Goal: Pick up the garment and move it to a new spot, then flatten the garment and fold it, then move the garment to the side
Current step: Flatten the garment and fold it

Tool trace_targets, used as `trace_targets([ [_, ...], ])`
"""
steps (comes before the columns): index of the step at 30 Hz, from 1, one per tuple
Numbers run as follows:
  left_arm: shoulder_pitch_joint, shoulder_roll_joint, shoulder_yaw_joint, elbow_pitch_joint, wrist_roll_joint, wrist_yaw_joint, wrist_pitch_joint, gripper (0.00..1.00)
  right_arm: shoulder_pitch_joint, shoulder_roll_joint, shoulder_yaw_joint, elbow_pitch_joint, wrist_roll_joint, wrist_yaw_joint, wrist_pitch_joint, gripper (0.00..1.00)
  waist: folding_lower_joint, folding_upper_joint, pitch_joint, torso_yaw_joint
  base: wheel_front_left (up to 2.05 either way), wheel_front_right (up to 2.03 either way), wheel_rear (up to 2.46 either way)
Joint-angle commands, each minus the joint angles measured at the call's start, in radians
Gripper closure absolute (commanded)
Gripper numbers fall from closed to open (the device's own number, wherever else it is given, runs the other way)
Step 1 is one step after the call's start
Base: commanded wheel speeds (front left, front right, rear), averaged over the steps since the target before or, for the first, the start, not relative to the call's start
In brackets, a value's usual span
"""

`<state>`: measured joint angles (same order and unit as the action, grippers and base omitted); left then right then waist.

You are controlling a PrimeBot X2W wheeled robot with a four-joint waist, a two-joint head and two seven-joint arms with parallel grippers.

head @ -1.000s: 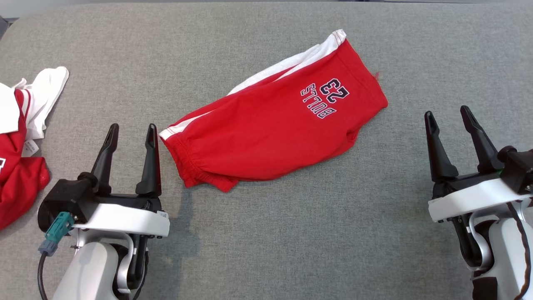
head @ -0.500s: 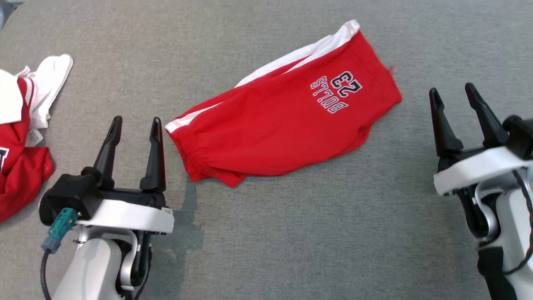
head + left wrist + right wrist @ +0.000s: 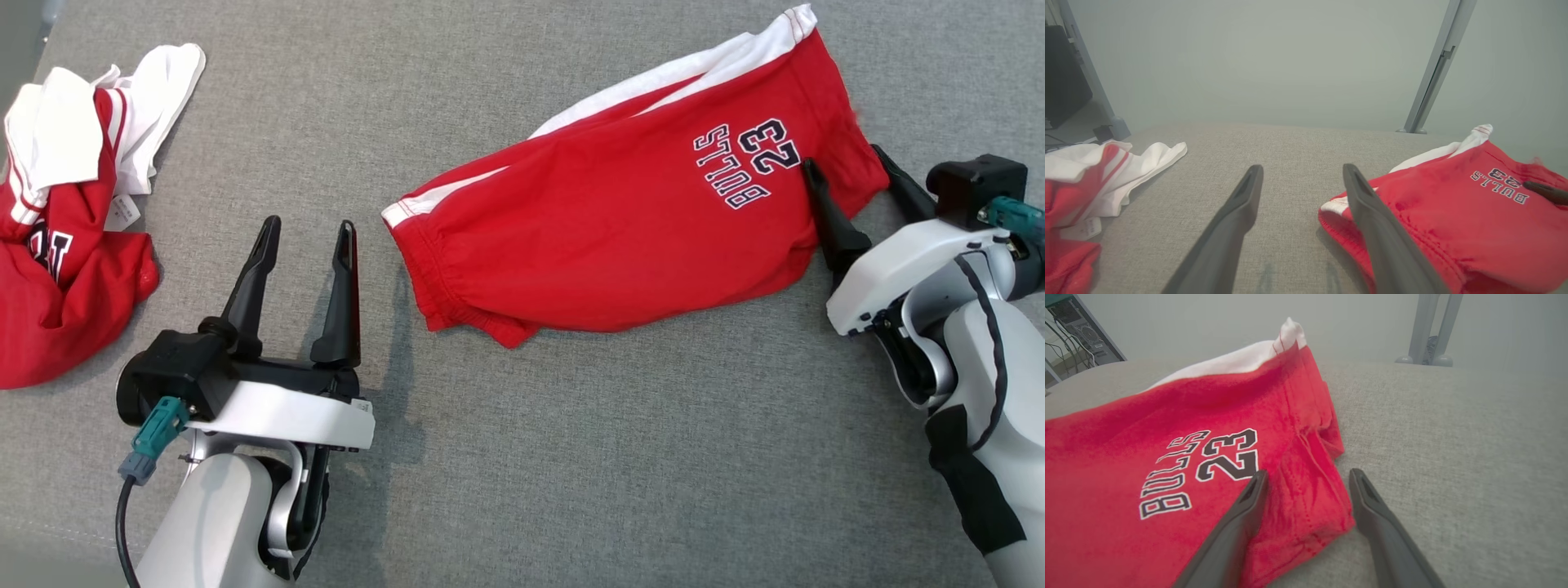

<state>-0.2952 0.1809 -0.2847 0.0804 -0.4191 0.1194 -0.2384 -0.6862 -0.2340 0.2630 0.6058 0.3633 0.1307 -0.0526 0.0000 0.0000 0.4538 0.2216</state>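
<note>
One pair of red shorts point(image 3: 620, 237) mid-table; one crumpled clothes heap point(image 3: 65, 245) far left. Two claws, both spread: left gripper point(image 3: 309, 227) beside the waistband, right gripper point(image 3: 843, 157) straddling the hem.

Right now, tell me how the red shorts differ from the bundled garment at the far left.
The red shorts lie fairly flat; the bundled garment is crumpled. The shorts show a white side stripe; the bundle shows big white folds and a tag. The open right gripper straddles the shorts' hem; nothing touches the bundle. Both are red and white.
</note>
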Motion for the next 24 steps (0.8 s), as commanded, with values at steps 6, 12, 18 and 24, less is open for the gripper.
trace_targets([
  [6,-0.019,0.004,0.005,0.009,0.003,-0.001,-0.01,0.0,-0.014,-0.005,0.062,0.055,0.083,0.0,-0.003,1.0,0.0,0.0,-0.005,-0.007,0.0,0.0,0.0],
  [12,-0.017,0.01,-0.002,0.004,0.008,0.001,-0.006,0.0,0.027,0.003,0.058,0.05,0.144,0.0,-0.082,1.0,0.0,0.0,-0.022,-0.032,0.0,0.0,0.0],
  [18,0.001,0.028,-0.001,-0.008,0.008,0.005,0.007,0.0,0.143,0.034,0.011,0.0,0.184,0.0,-0.159,1.0,0.0,0.0,-0.047,-0.08,0.0,0.0,0.0],
  [24,0.017,0.053,-0.003,-0.037,0.016,0.016,0.033,0.0,0.285,0.08,-0.084,-0.087,0.194,0.0,-0.193,1.0,0.0,0.0,-0.071,-0.139,0.0,0.0,0.0],
])
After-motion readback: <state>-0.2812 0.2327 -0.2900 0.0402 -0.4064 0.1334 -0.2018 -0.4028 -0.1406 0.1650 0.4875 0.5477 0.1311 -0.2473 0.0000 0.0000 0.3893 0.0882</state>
